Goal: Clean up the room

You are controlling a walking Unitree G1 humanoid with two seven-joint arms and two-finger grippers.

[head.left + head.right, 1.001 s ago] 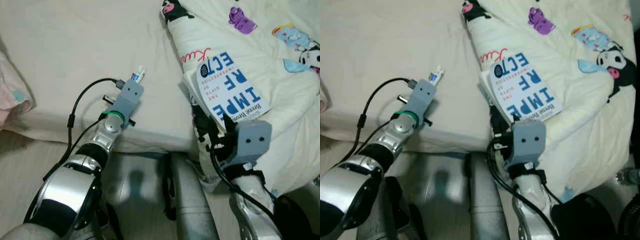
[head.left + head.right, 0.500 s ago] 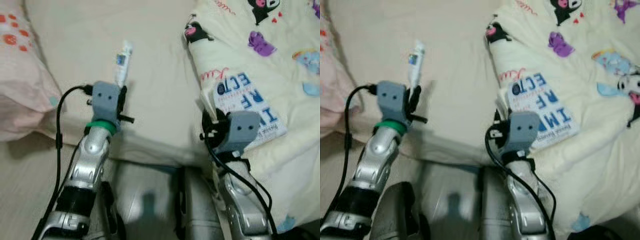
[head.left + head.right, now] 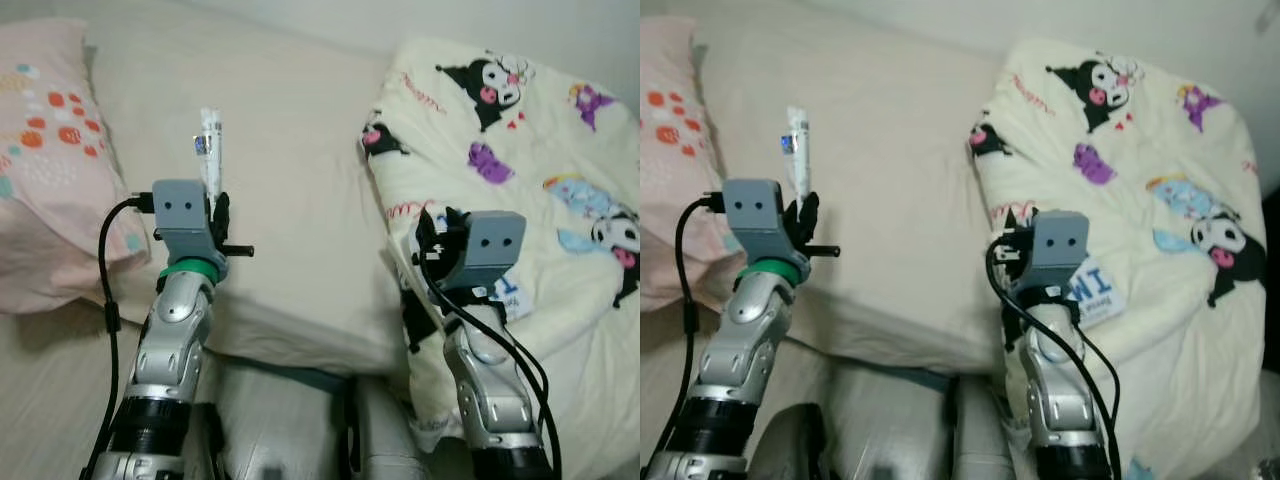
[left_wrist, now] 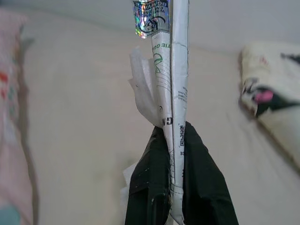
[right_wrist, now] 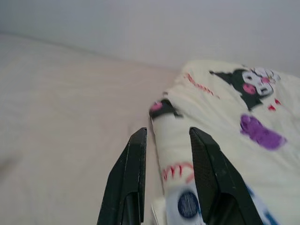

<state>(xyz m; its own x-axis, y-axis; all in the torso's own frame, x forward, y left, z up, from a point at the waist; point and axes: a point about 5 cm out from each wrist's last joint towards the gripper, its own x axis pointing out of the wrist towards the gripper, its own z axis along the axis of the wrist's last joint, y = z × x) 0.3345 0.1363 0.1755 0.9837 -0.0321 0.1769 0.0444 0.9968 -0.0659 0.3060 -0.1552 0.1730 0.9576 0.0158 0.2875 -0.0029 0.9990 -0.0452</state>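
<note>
The left gripper [image 4: 176, 136] is pressed together on a thin white wrapper [image 4: 171, 79], which is pinched between the two black fingers [image 4: 150, 178] and stands upright above them, its printed top end pointing up. In the head views the wrapper [image 3: 210, 150] is held above the cream bed sheet [image 3: 290, 180], just beside the pink patterned pillow [image 3: 50, 170] on the robot's left.

The right gripper [image 5: 166, 136] is held spread, with a clear gap between its fingers [image 5: 129, 183] and nothing gripped. It is raised over the edge of the cream cartoon-print quilt [image 3: 1140, 170]. A blue and white book [image 3: 1095, 290] is lying on the quilt, largely hidden behind the right wrist housing; in the right wrist view its corner [image 5: 185, 206] is seen under the fingers.
</note>
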